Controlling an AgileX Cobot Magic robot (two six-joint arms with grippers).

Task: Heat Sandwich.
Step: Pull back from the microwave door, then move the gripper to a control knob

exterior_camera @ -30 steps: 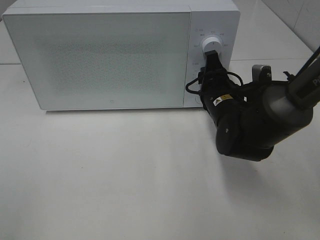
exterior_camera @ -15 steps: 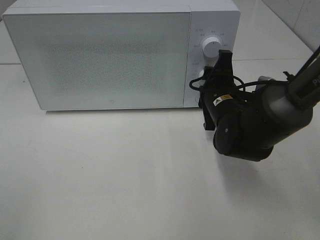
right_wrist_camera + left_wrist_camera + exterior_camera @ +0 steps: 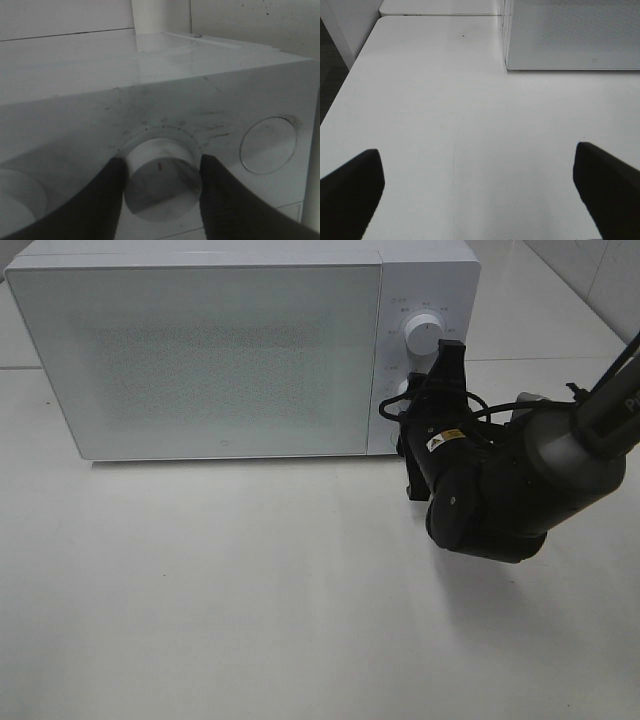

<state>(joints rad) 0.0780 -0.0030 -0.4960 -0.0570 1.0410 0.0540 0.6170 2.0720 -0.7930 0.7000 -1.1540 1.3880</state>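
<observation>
Step in hand, by my read: setting the timer. The microwave (image 3: 200, 350) sits at 12 o'clock on the table (image 3: 250, 590) with its door shut. The control panel is on its 3 o'clock side. The right arm reaches in from about 4 o'clock.

The sandwich is not visible in any view. It is probably behind the frosted door, but I can't confirm that.

Right gripper (image 3: 162, 160): about half open, straddling the lower dial (image 3: 162, 185), which sits at 6 o'clock of the upper dial (image 3: 422, 333). Both fingers (image 3: 107, 200) look flush against the dial's sides, so I read it as gripping the dial. It touches nothing else, and the round button (image 3: 267, 145) beside it is clear of the fingers.

To do it well:
- Keep the wrist axis lined up with the dial centre.
- Squeeze evenly on both sides.
- Turn by rolling the wrist only, likely clockwise.
- Don't push inward, as the light microwave could slide toward 12 o'clock.
- Watch the red tick on the dial face against the scale marks for slip.
- Back straight out afterwards, so the fingers don't drag the setting.

Left gripper (image 3: 477, 150): fully open, empty, hanging over bare table near the microwave's 9 o'clock corner.
</observation>
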